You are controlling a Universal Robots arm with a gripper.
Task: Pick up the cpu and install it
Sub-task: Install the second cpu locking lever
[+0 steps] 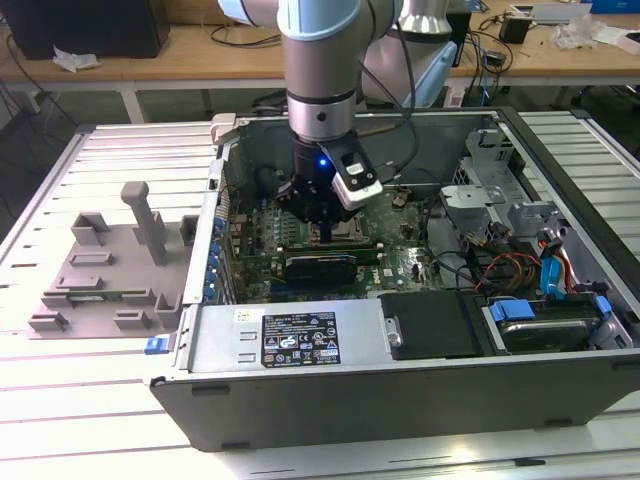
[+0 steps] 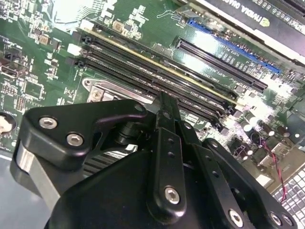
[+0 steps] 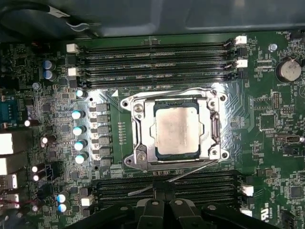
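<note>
The cpu (image 3: 176, 130), a square chip with a silvery top, lies in the metal-framed socket (image 3: 136, 107) on the green motherboard, with the frame folded down around its edges. A thin metal lever (image 3: 190, 170) runs along the socket's side nearest my fingertips. My gripper (image 1: 326, 238) reaches down into the open computer case (image 1: 300, 390), just above the board beside the socket. In both wrist views its black fingers (image 3: 162, 191) come together to one narrow tip (image 2: 164, 102), shut with nothing between them. The cpu and the gripper are apart.
Memory slots (image 3: 157, 62) flank the socket on two sides. A black graphics card (image 1: 320, 268) sits close to the gripper. Cables and a drive bay (image 1: 540, 260) crowd the exterior view's right of the case. A grey moulded tray (image 1: 105, 270) stands outside at the exterior view's left.
</note>
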